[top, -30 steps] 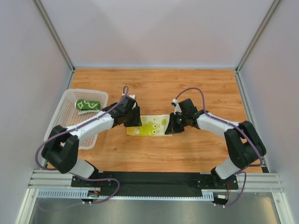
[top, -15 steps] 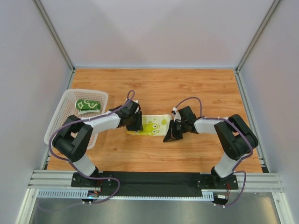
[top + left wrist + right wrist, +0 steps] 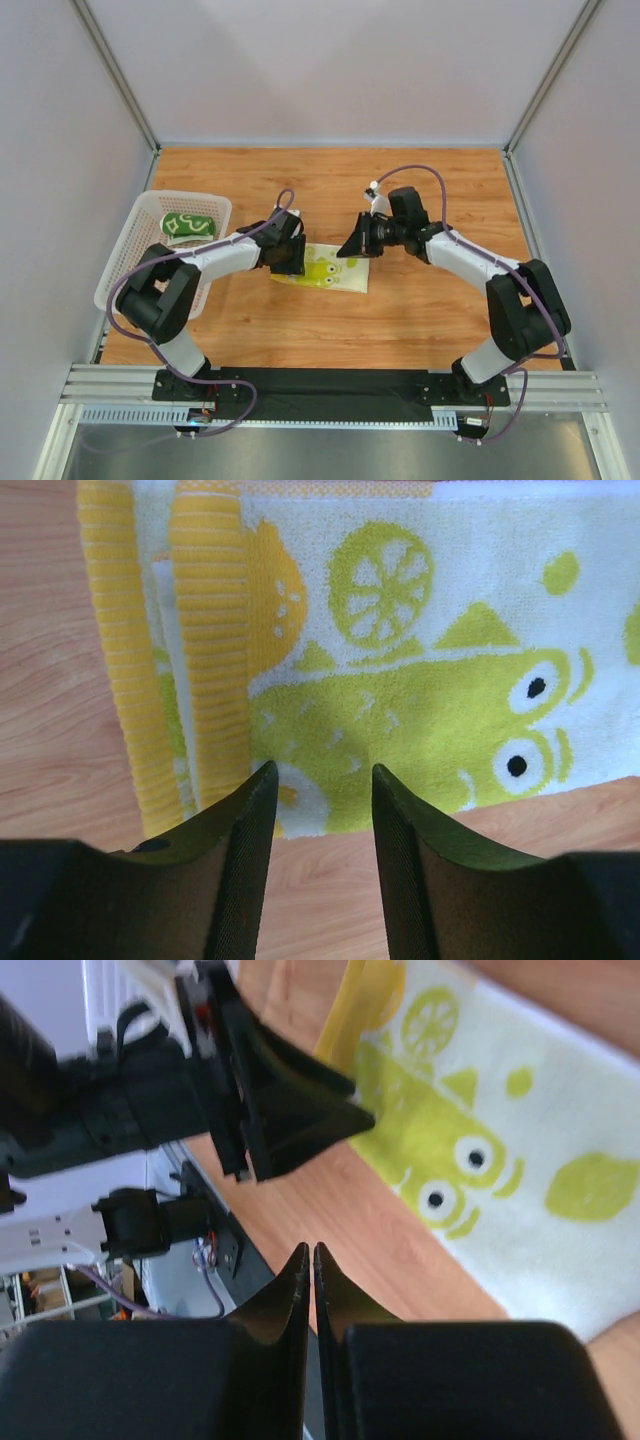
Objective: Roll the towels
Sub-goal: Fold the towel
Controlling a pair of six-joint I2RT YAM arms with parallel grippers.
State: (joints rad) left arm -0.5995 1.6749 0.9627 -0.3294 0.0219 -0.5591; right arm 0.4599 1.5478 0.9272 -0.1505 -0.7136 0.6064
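Worktop (image 3: pixel 330 180) boards in a wood grain fill the middle of your top view. At its left edge you have a white plastic basket (image 3: pixel 140 235), and a rolled green towel (image 3: pixel 188 225) lies inside it at the far end. Near the middle of the worktop, between your two arms, a frog-print towel (image 3: pixel 330 270) lies mostly flat. Its yellow-striped left end is turned over on itself, with two striped bands side by side. Your left pincer (image 3: pixel 320 770) sits at that end with its tips over the towel's near edge. Its fingers stand a narrow gap apart and have nothing between them. Your right pincer (image 3: pixel 310 1248) is by the towel's far right corner. Its fingers are pressed together and hold nothing that you can see.
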